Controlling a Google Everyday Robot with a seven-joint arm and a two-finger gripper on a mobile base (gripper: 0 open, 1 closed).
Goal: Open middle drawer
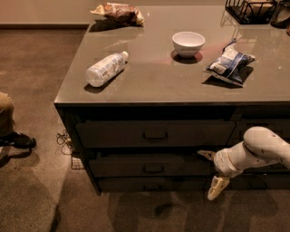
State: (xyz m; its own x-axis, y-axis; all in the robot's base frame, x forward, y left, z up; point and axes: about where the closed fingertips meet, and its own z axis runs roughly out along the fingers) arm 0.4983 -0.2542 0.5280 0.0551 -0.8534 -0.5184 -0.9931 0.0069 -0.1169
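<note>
Three drawer fronts: stacked in the near face of the dark cabinet (68, 122), the tallest on top and the thinnest at the bottom.
Middle drawer (122, 166): between the top drawer (113, 133) and the lowest drawer (127, 184); its front looks level with theirs, and its small bar handle (153, 170) sits at the centre.
Gripper (206, 174): low, in front of the right part of the middle and lowest fronts, to the right of the handle and apart from it.
Fingers (216, 186): spread wide with nothing between them; one points left along the middle front, the other slants down toward the floor.
Arm (260, 147): white, coming in from the right edge.
Tabletop (154, 81): grey and glossy.
Plastic bottle (105, 69): lying on its side near the left edge.
White bowl (188, 43): upright, around the middle.
Blue snack bag (229, 63): right of the bowl, apart from it.
Brown snack bag (118, 12): at the far left corner.
Black wire basket (249, 10): at the far right.
Floor (36, 195): brown; a dark shoe (18, 140) shows at the left edge.
</note>
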